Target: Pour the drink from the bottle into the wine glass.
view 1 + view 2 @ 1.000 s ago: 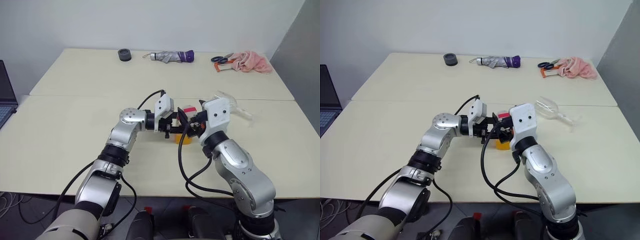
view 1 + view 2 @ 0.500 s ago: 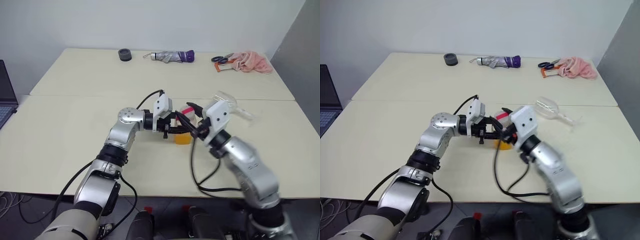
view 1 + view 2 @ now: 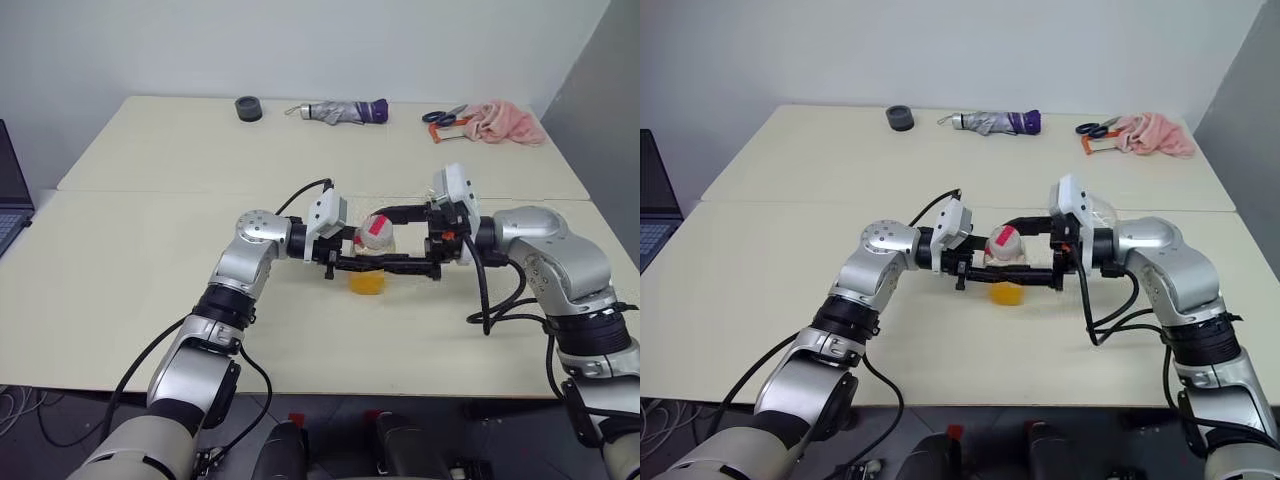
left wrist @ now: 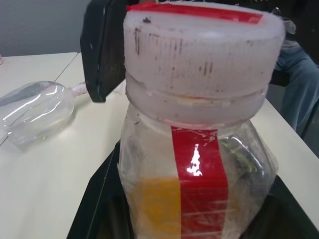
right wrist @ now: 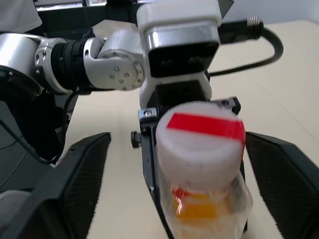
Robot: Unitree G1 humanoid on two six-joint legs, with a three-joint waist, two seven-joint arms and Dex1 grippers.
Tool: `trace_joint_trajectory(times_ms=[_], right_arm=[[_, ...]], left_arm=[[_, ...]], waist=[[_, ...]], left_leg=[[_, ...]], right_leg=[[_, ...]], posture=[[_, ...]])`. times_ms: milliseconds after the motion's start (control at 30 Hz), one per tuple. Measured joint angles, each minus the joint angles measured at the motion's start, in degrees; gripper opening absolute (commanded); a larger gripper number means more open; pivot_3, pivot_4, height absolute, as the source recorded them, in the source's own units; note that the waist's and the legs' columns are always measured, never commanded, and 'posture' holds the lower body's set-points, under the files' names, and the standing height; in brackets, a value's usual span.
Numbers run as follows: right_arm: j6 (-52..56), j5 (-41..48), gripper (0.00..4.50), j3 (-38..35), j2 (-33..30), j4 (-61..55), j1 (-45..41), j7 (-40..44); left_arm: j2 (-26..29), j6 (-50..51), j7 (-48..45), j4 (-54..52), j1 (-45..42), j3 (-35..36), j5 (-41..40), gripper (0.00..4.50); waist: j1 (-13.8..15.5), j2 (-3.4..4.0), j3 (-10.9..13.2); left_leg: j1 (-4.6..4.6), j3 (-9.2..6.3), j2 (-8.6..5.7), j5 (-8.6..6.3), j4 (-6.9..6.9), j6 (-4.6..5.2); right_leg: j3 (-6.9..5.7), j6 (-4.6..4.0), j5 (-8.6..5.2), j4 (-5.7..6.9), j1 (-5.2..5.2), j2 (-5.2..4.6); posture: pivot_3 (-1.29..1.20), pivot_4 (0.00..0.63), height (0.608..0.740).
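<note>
My left gripper [image 3: 362,262] is shut on the body of the bottle [image 3: 372,250], a small clear bottle with a red label strip [image 4: 199,164] and a white cap [image 5: 199,137] with red tape on it. The orange drink [image 3: 365,281] fills its lower part. From the right, my right gripper [image 3: 388,240] points at the bottle, open, with one finger [image 5: 79,179] on each side of the cap and not touching it. The wine glass [image 4: 35,112] lies on its side on the table beyond the bottle.
At the far edge of the table [image 3: 150,250] lie a black tape roll [image 3: 247,108], a folded umbrella [image 3: 345,112], scissors [image 3: 440,117] and a pink cloth [image 3: 505,122]. A laptop [image 3: 8,190] sits at the left edge.
My right arm has swung out to the right. Its gripper, which was close against the cap, has turned to point left at the bottle and is still wide open. The left gripper keeps the bottle in place.
</note>
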Motion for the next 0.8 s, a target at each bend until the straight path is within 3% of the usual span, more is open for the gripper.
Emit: trace_joint_trajectory(times_ms=[333, 500, 800], right_arm=[[0.2, -0.5, 4.5, -9.5, 3.4, -18.3, 16.0, -19.0], [-0.6, -4.3, 4.5, -4.2, 9.9, -30.0, 19.0, -29.5], [-4.8, -13.6, 4.5, 1.4, 12.3, -27.7, 17.8, -35.1]], left_arm=[[0.2, 0.1, 0.7, -0.4, 0.3, 0.0, 0.0, 1.83], [-0.1, 0.0, 0.8, -0.4, 0.3, 0.1, 0.0, 1.83], [-0.5, -0.1, 1.5, 0.4, 0.3, 0.1, 0.0, 1.83]], waist=[[0.3, 0.0, 0.0], [0.0, 0.0, 0.0], [0.3, 0.0, 0.0]], left_leg=[[0.0, 0.01, -0.06, 0.0, -0.01, 0.0], [0.05, 0.01, 0.01, 0.01, 0.02, -0.02], [0.04, 0.02, -0.01, 0.02, 0.04, -0.03]], right_leg=[[0.02, 0.02, -0.01, 0.03, 0.0, -0.04], [0.05, 0.02, -0.01, 0.08, -0.01, 0.13], [0.05, 0.02, -0.01, 0.06, 0.0, 0.11]], posture=[[0.0, 0.15, 0.74], [0.0, 0.15, 0.74], [0.0, 0.15, 0.74]])
